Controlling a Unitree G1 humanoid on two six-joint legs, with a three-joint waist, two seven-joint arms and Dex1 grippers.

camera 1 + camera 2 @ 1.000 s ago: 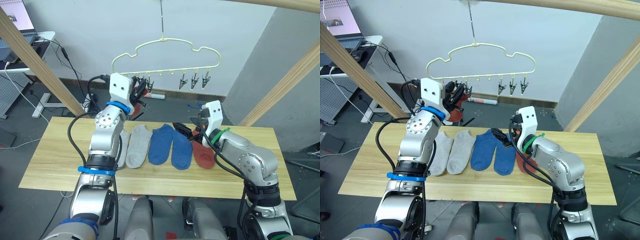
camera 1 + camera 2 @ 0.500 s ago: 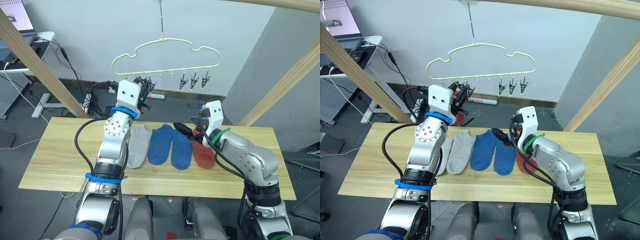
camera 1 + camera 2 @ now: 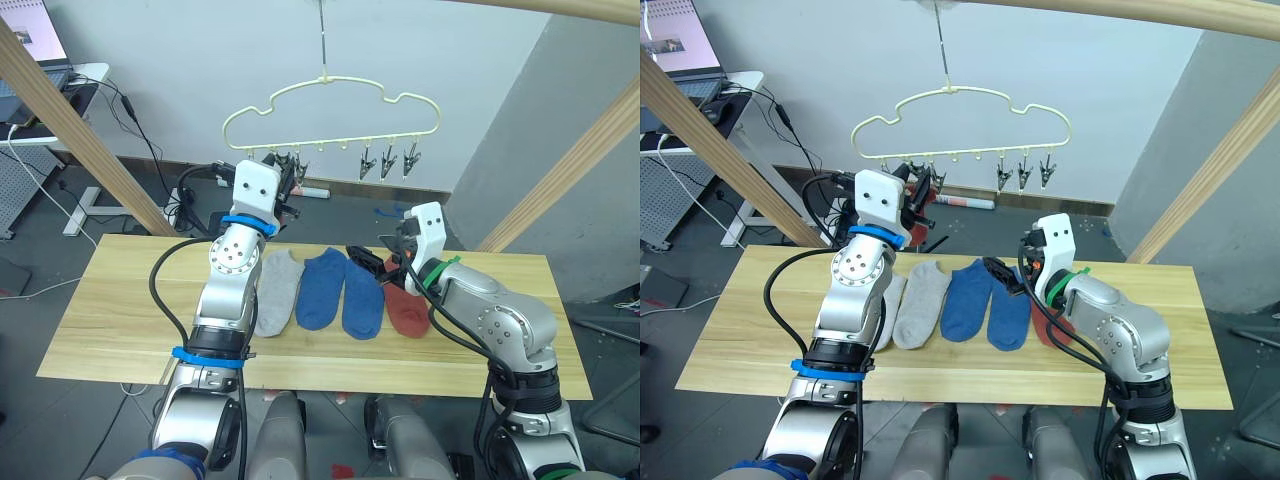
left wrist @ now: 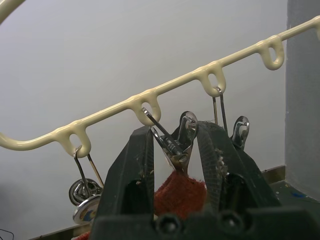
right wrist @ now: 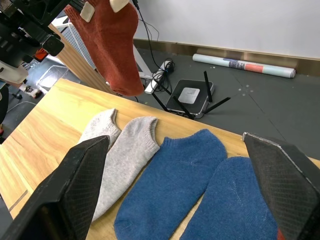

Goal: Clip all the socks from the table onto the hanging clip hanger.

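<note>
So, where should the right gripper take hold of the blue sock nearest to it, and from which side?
Probably at the cuff end of the blue sock, coming from above. It lies flat on the table, cuff pointing away from the robot, just beside the open right gripper. The cuff's open edge suits clipping.

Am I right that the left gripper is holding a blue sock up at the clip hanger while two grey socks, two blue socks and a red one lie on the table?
Not quite: the sock held by the left gripper is rust red, not blue. The left wrist view shows it between the fingers under a clip on the clip hanger. Two grey, two blue and one red sock do lie on the table.
</note>
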